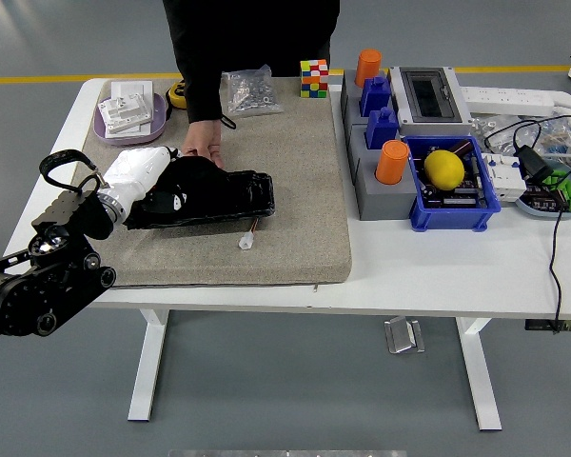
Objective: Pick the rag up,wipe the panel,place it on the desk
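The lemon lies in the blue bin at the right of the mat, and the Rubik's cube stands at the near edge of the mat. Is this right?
Not quite. The lemon does lie in the blue bin right of the mat, but the head view shows the cube at the mat's far edge, near the person, not at the near edge.

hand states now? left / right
Left hand: on the black panel, apparently closed on a dark rag; the fingers can't be made out.
Right hand: not in view.
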Tool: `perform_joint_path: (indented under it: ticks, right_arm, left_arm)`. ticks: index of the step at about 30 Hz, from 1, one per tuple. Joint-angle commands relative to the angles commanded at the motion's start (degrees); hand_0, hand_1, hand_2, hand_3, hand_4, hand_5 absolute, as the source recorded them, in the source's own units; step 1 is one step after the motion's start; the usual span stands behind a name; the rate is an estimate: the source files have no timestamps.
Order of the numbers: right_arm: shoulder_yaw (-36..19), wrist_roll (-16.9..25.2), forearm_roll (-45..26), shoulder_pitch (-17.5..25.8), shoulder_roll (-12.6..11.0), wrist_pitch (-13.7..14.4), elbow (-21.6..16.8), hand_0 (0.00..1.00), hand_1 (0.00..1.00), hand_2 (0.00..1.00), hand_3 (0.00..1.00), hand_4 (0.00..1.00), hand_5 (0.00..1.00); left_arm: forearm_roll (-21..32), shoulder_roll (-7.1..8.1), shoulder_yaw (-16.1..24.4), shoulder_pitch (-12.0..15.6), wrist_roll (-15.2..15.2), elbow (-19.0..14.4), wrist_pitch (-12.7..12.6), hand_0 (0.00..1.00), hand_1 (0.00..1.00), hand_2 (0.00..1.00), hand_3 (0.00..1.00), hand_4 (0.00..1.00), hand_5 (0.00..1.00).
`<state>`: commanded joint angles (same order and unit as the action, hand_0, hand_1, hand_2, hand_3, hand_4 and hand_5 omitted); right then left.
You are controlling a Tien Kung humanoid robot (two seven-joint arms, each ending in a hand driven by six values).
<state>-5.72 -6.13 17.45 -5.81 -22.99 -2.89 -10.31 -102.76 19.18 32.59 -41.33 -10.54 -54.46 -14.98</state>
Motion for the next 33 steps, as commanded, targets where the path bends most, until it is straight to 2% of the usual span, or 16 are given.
perform_joint_path:
  ticks: [7,11,21,33]
  right_arm:
    - [-0.5,-0.1,0.7,-0.2,-0.1,0.0,0.0,0.728,0.605,0.681,0.589,0.998,0.433]
    - [1.6,0.2,-1.0,-0.2,-0.1,0.0,0.0,0.728,0.605,0.681,0.589,0.998,0.433]
    - [2.2,0.3,-1.2,-0.4,-0.3,0.1,0.0,0.728,0.604,0.680,0.589,0.998,0.433]
    - [2.5,0.3,-0.9,-0.7,-0.6,0.0,-0.1,0.727,0.604,0.679,0.588,0.998,0.433]
  left_arm:
    - [0.5,-1.43,-2.4,-1.6,-0.3,-0.6,0.2,0.236,0.177,0.471,0.373,0.350,0.002]
    - [0.8,-2.04,-3.7,-2.3,-0.5,-1.1,0.3,0.236,0.177,0.471,0.373,0.350,0.002]
    - [1.3,-4.04,-7.1,-4.1,-0.8,-1.7,0.5,0.236,0.177,0.473,0.375,0.351,0.002]
    - [1.4,-5.50,-9.5,-5.3,-1.3,-2.1,0.7,0.236,0.178,0.474,0.376,0.354,0.002]
